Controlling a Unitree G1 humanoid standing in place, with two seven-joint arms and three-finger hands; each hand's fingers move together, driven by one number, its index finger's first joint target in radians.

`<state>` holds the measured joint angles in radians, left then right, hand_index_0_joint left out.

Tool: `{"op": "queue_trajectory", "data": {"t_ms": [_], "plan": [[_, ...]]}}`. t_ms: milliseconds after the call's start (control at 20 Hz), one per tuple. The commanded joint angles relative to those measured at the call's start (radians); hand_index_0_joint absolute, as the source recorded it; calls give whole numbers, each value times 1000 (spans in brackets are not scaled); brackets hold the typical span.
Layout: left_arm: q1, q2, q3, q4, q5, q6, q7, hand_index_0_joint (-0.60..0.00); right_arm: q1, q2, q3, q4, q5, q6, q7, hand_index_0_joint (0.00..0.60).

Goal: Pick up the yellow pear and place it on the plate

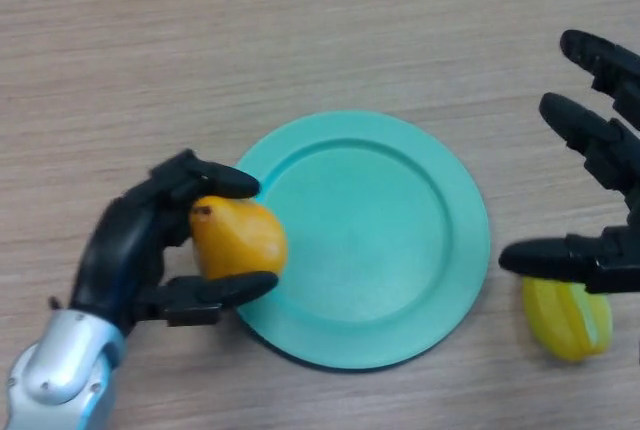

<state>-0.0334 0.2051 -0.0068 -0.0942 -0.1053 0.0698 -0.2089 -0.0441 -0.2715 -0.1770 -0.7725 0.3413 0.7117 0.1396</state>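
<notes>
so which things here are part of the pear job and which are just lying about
Part of the job:
- yellow pear, held in the left hand, over the plate's left rim
- green plate

Lying about:
- yellow object right of the plate, partly under the open right hand

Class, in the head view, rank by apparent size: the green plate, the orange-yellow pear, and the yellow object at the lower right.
1. Round green plate, clearly largest.
2. Orange-yellow pear, held in the left hand.
3. Yellow object, partly hidden by the right hand, so close to the pear; ranking unsure.

One pear (237, 238), one plate (400, 200), one yellow fruit (566, 320), two hands (125, 250) (600, 190)
</notes>
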Motion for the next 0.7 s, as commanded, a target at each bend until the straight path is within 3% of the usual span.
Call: {"op": "queue_trajectory", "data": {"t_ms": [50,300,350,450,550,600,650,700], "plan": [[-74,7,6,29,5,-153,27,-600,-25,-29,-48,-59,8,-146,8,0],[-141,-11,-47,163,114,-203,-5,-600,-20,-30,-50,-72,0,-127,6,0],[-149,-12,-55,197,179,-289,-2,-600,-20,-29,-55,-78,0,-111,7,0],[-184,-14,-63,267,260,-400,71,-600,-25,-32,-51,-76,-24,-111,12,0],[-185,-15,-67,270,270,-410,102,-600,-17,-26,-46,-76,-39,-118,17,0],[-185,-15,-68,271,277,-412,107,-550,-18,-26,-46,-76,-40,-117,17,0],[-186,-15,-69,272,294,-415,114,-400,-20,-27,-47,-78,-39,-113,17,0],[-186,-15,-69,271,311,-416,119,-300,-21,-27,-49,-79,-37,-109,16,0]]}}
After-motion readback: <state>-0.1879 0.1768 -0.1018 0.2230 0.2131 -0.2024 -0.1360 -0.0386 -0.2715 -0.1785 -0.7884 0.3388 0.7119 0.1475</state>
